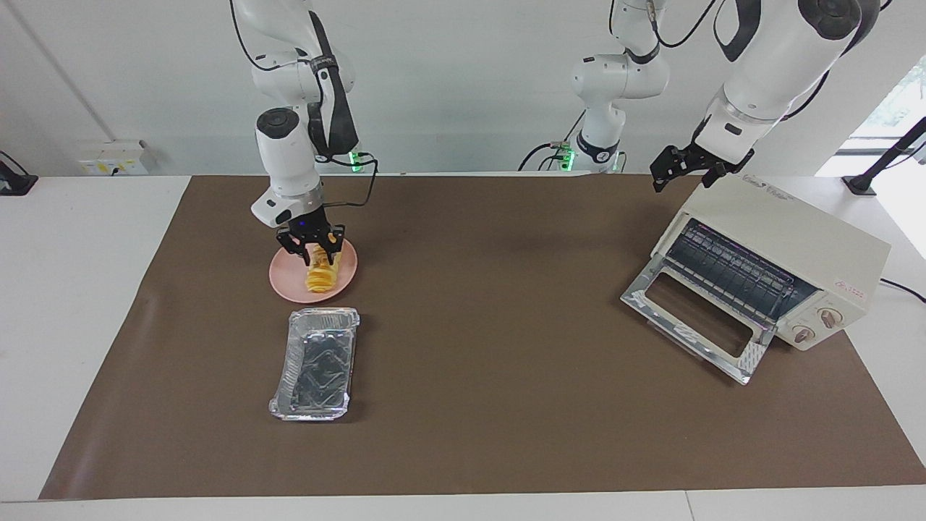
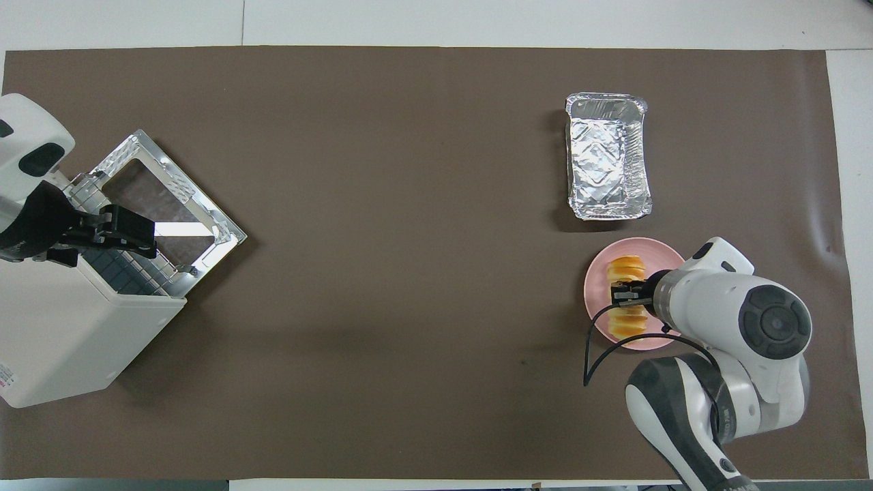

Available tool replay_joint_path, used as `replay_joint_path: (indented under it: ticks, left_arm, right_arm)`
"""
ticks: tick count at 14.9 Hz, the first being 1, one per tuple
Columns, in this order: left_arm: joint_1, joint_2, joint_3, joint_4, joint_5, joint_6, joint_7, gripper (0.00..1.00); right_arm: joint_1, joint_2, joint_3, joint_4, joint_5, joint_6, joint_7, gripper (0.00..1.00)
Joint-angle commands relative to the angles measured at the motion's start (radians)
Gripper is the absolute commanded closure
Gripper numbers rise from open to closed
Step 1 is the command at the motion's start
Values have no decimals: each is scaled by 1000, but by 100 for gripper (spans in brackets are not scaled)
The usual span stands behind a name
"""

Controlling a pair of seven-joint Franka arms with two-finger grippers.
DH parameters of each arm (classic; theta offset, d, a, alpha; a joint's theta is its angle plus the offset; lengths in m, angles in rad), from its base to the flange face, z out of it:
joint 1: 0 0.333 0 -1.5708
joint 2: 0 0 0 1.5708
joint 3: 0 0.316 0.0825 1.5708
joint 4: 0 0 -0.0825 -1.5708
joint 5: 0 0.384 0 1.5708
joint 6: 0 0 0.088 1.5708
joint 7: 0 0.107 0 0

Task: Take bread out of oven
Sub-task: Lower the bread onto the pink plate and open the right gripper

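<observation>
The bread (image 1: 323, 276), a ridged golden loaf, lies on the round pink plate (image 1: 283, 279) near the right arm's end of the table. My right gripper (image 1: 311, 250) stands low over the loaf's middle, fingers apart on either side of it, open. From overhead the bread (image 2: 627, 268) shows on the plate (image 2: 665, 254) under that gripper (image 2: 622, 295). The cream-white oven (image 1: 788, 224) stands at the left arm's end, its glass door (image 1: 694, 311) dropped down and its rack bare. My left gripper (image 1: 662, 170) waits open, raised over the oven's top corner.
A crinkled silver foil tray (image 1: 292, 362) sits on the brown mat, farther from the robots than the plate, also seen from overhead as the tray (image 2: 573, 164). The oven (image 2: 68, 341) and its open door take up the mat's corner at the left arm's end.
</observation>
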Motion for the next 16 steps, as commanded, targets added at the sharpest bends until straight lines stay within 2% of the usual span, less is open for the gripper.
replay_joint_path:
  ticks: [1,3,5,9,14,16]
  left_arm:
    - [10,-17,-9,-10,15,-10,0,0]
    - [10,-17,-9,-10,15,-10,0,0]
    - [10,-17,-9,-10,15,-10,0,0]
    - [10,-17,-9,-10,15,-10,0,0]
    - [10,-17,-9,-10,15,-10,2,0]
    - [10,-17,-9,-10,15,-10,0,0]
  right_arm:
    - [-13,35,6,150,17,-155,-9,0]
    - [-18,40,3,246,17,-256,-40,0]
    - [-62,54,1,369,17,-359,-157,0]
    - [-127,123,1,673,32,-672,-276,0]
    - [-152,100,-49,895,32,-960,-363,0]
    - [-152,94,-69,923,32,-1021,-397,0]
